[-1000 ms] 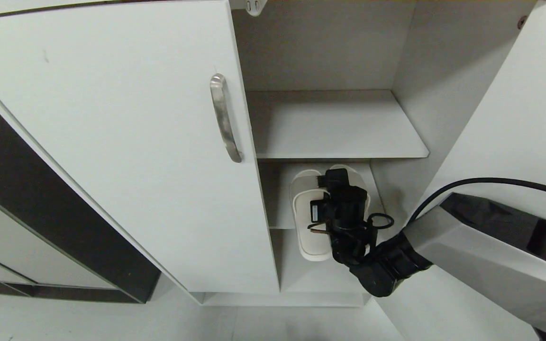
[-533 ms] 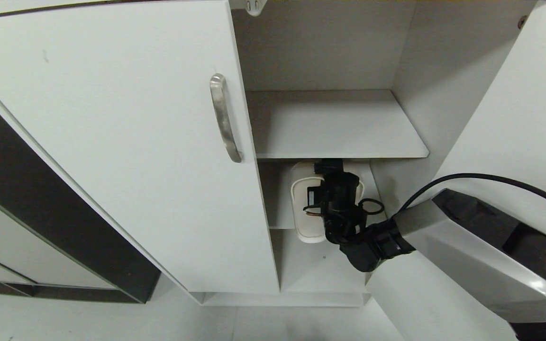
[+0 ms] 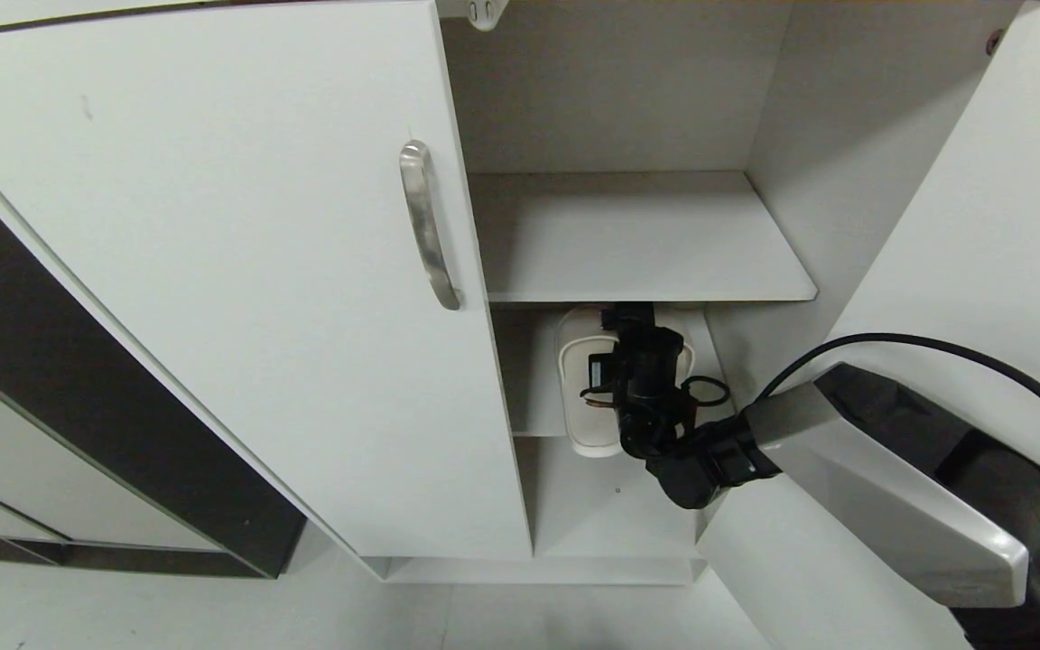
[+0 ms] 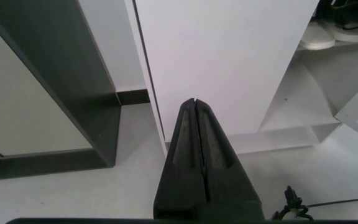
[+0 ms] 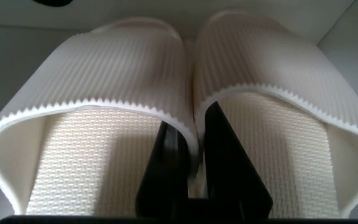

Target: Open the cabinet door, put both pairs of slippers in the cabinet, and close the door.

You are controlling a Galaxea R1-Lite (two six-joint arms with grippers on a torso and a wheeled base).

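On the cabinet's middle shelf [image 3: 529,397], white slippers [image 3: 579,424] side by side, heels overhanging its near edge.

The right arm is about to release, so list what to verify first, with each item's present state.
1. Right door swung wide, opening free: ok.
2. White slippers pinched as a pair by their inner walls in the right gripper, jaws shut on them: ok.
3. Slippers fully on the lower shelf: not ok, the heels overhang its front edge in the head view.
4. Soles resting on that shelf: cannot tell.
5. Left gripper shut, in front of the closed left door, away from the opening: ok.
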